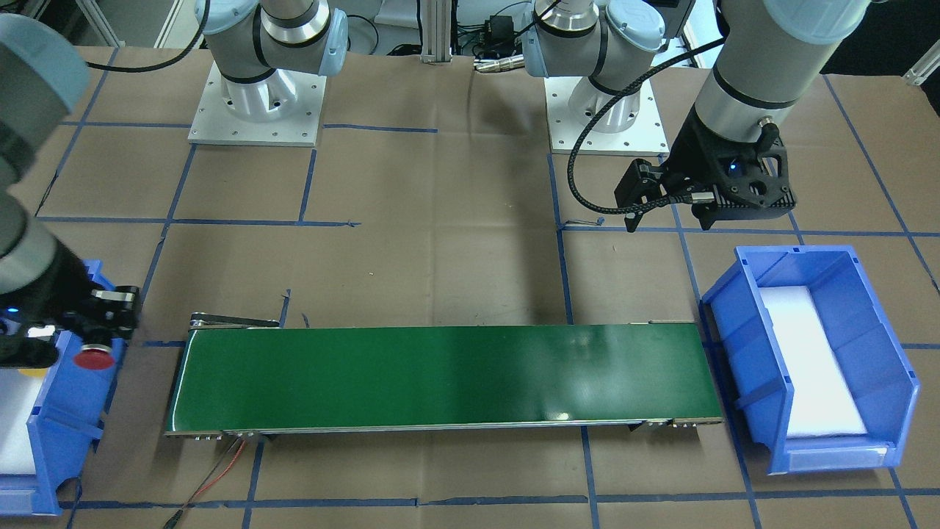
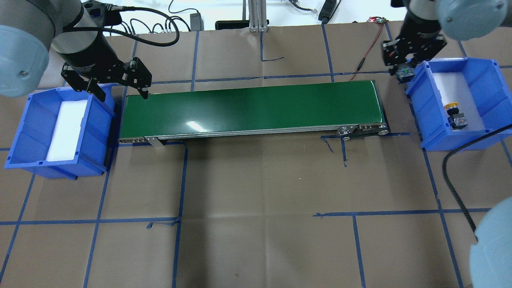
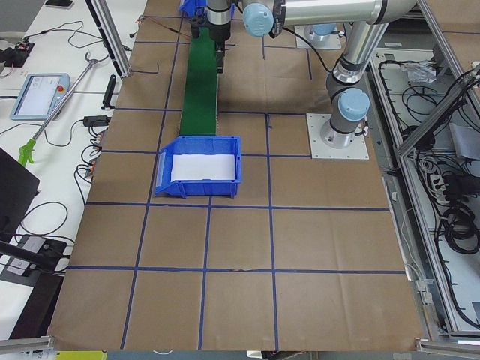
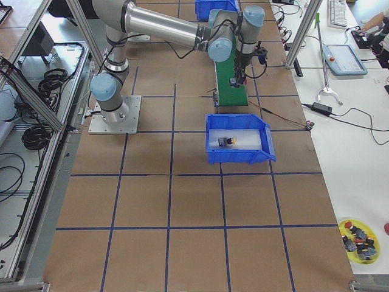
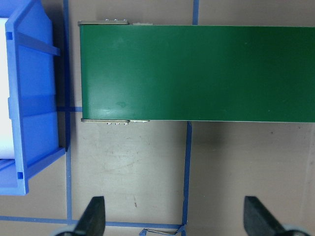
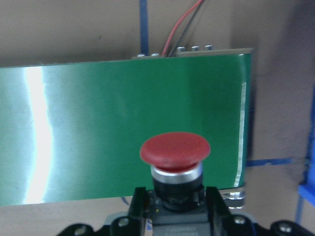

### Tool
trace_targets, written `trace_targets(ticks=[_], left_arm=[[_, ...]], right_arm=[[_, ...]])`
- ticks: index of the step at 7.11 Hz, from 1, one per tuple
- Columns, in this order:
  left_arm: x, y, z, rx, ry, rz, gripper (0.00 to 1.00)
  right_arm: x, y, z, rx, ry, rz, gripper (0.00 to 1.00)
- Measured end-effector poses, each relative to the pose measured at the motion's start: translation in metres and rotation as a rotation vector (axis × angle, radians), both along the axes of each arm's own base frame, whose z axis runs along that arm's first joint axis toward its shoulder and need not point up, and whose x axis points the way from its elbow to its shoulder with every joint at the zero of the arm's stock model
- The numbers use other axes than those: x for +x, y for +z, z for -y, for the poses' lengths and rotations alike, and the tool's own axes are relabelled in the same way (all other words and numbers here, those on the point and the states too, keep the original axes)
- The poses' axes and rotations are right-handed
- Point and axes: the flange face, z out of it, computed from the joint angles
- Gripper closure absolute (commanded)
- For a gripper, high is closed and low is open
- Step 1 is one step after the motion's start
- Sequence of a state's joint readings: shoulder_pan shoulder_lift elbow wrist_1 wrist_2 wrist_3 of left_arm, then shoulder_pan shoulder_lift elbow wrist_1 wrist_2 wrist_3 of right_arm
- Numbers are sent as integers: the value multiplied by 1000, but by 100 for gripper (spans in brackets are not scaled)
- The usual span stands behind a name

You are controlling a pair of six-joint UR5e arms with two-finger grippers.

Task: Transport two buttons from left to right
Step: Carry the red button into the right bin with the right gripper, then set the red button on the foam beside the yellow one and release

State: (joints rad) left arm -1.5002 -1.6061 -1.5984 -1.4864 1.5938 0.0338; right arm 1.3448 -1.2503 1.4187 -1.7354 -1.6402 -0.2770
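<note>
The brown-papered table (image 2: 260,200), gridded in blue tape, carries a green conveyor belt (image 2: 252,108) with 1 blue bin at each end. The left bin (image 2: 24,132) is lined with a white pad (image 2: 66,130). The right bin (image 2: 424,134) is cut off at the edge of the front-facing view and partly covered there by the right arm.

The left gripper (image 5: 175,219) hangs by the belt's left end, its 2 fingers (image 5: 93,219) spread wide with nothing between them.

The right gripper (image 2: 402,73) hangs at the right bin's corner nearest the belt's end, clamped on the red button (image 6: 174,150). The cap points sideways. The fingers hide most of the body. The gripper is just outside the bin, over the belt's end.

The yellow button (image 2: 455,113) lies on its side in the right bin; its details are too small to read.
</note>
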Motion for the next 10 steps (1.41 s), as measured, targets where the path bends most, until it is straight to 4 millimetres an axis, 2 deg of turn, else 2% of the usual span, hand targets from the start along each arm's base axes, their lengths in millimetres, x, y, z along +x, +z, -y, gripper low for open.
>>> trace_targets(ticks=[1, 2, 3, 4, 6, 10], left_arm=[[0, 0, 0, 0, 1, 0, 0], [0, 0, 0, 1, 1, 0, 0], [0, 0, 0, 1, 1, 0, 0], [0, 0, 0, 0, 1, 0, 0], [0, 0, 0, 0, 2, 0, 0], [0, -1, 0, 1, 3, 0, 0]], right_arm=[[-64, 5, 1, -9, 25, 3, 97], [-117, -3, 2, -12, 40, 5, 97], [-151, -21, 8, -20, 54, 10, 97], [-169, -40, 16, -33, 68, 15, 97], [-184, -74, 31, -49, 49, 16, 97], [-181, -133, 51, -43, -42, 84, 96]])
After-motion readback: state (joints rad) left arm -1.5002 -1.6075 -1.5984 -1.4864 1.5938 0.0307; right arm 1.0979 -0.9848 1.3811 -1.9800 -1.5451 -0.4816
